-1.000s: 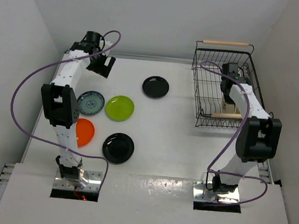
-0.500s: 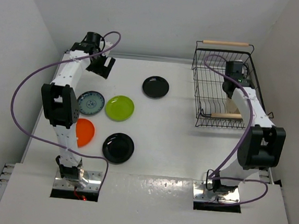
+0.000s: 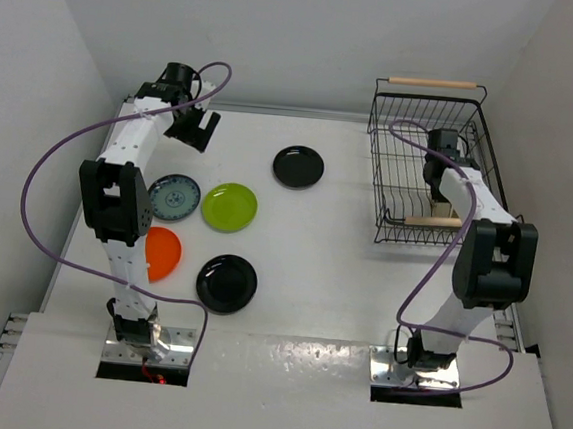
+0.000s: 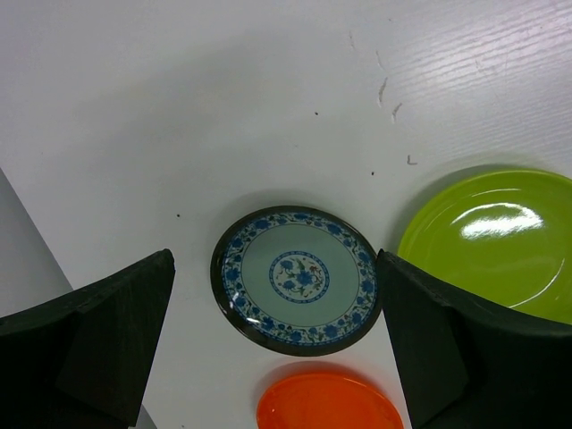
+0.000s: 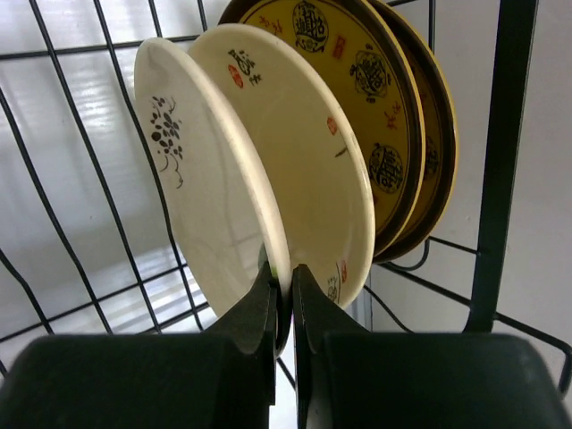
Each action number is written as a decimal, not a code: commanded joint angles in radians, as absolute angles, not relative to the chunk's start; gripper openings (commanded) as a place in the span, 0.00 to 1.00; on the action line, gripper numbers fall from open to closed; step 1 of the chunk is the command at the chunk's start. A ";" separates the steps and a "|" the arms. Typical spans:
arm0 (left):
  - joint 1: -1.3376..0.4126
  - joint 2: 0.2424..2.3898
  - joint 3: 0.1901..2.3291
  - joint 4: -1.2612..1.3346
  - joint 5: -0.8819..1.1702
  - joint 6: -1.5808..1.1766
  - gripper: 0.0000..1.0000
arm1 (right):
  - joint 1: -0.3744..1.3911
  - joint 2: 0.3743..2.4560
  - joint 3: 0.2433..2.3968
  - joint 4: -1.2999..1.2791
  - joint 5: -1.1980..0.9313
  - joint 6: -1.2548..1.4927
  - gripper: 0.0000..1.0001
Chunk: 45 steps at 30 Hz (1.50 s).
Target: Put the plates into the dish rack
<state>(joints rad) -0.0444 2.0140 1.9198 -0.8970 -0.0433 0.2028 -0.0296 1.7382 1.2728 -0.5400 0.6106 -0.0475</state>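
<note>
1. Right arm [image 3: 468, 205] has drawn back a little over the dish rack [image 3: 402, 174], after stretching farther in half a second ago. The left arm and the loose plates lie as they did.
2. On the surface [image 3: 342, 270], well apart from the rack, five plates wait flat: the far black plate [image 3: 299, 166], the near black plate [image 3: 226, 283], the lime green plate [image 3: 229, 206], the blue-grey plate [image 3: 175, 197] and the orange plate [image 3: 166, 251].
3. The rack sits at the far right. The step in hand looks like letting go of a plate just slotted. It is best to open only once the lower rim rests between the wires, then lift out along the plate's own plane so it does not tip onto its neighbour.
4. Four plates stand on edge in the rack, leaning one way, broad faces side by side and thin axis running across the row: the front cream plate [image 5: 206, 179], the second cream plate [image 5: 313, 179] just behind it, then two mustard plates [image 5: 375, 107].
5. The right fingers [image 5: 255, 335] are pressed together, pinching the front cream plate's upper rim.
6. The left fingers [image 4: 116, 331] are spread wide, holding nothing, high above the loose plates.
</note>
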 commanded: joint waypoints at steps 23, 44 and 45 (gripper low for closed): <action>0.038 1.957 1.948 -0.888 -0.043 0.154 1.00 | 0.357 1.535 1.499 -0.597 0.112 0.108 0.88; 0.482 1.617 1.467 -0.787 0.078 0.109 1.00 | 0.861 2.171 1.424 -0.367 -0.548 0.373 0.49; 0.482 1.597 1.457 -0.776 0.078 0.120 1.00 | 0.871 2.171 1.379 -0.330 -0.554 0.385 0.44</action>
